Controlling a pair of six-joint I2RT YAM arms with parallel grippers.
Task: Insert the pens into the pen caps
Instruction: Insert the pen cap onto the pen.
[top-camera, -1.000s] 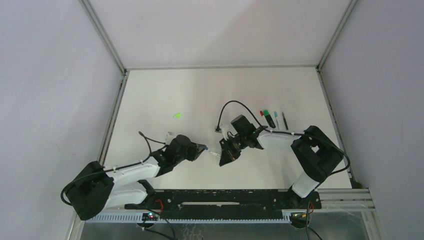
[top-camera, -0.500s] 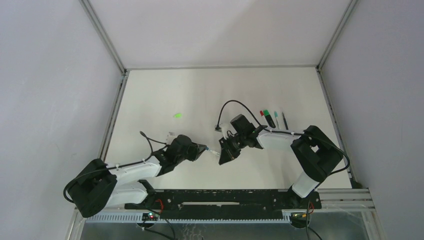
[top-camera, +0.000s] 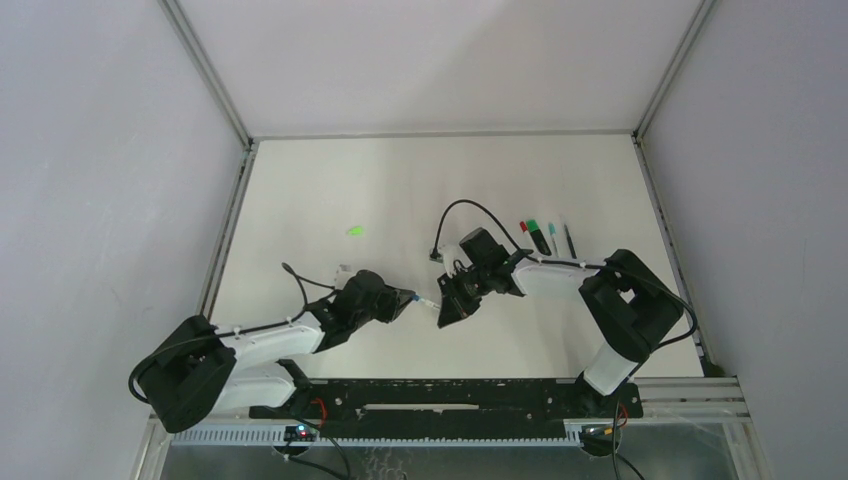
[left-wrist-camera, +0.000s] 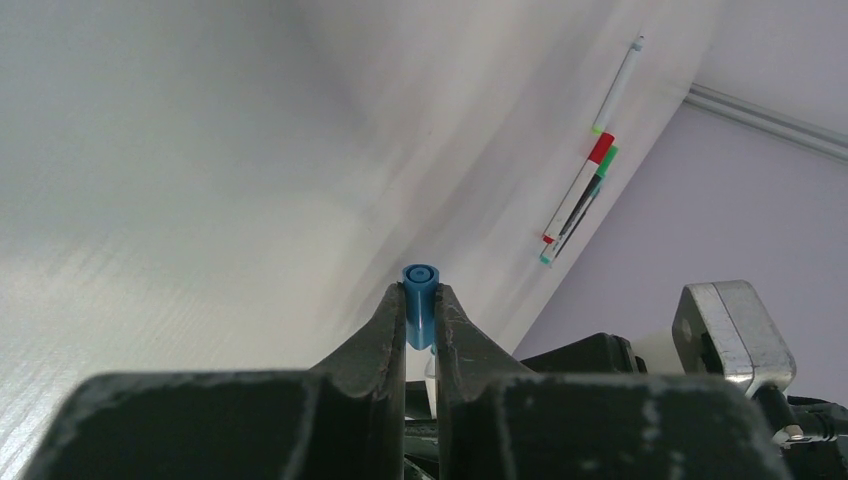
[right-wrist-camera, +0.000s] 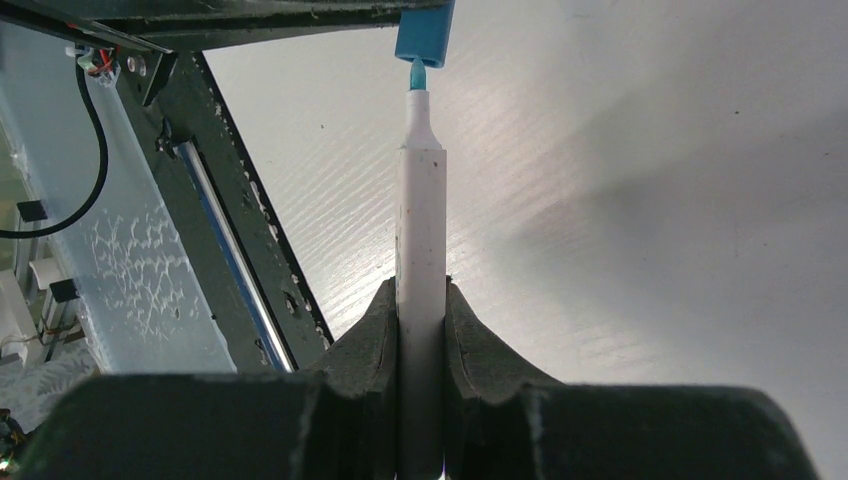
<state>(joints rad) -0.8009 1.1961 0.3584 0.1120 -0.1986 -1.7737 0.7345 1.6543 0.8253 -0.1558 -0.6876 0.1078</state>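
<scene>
Your left pincer (top-camera: 405, 298), clamped on the blue cap (left-wrist-camera: 420, 305), has crept toward the right pincer (top-camera: 446, 308), which is clamped on the white blue-tipped pen (right-wrist-camera: 421, 220). The gap between them has all but closed. Above the middle of the surface (top-camera: 400, 180), toward its near edge, the pen's tip meets the cap's mouth, so you look ready to push it home.

The blue cap (right-wrist-camera: 424, 35) runs off the picture's edge at 12 o'clock in the right wrist view. The white pen (right-wrist-camera: 421, 230) hides its back end between the fingers (right-wrist-camera: 372, 345). From above, the lying pens (top-camera: 541, 240) at 1 o'clock look tiny but can be told apart by colour.
</scene>
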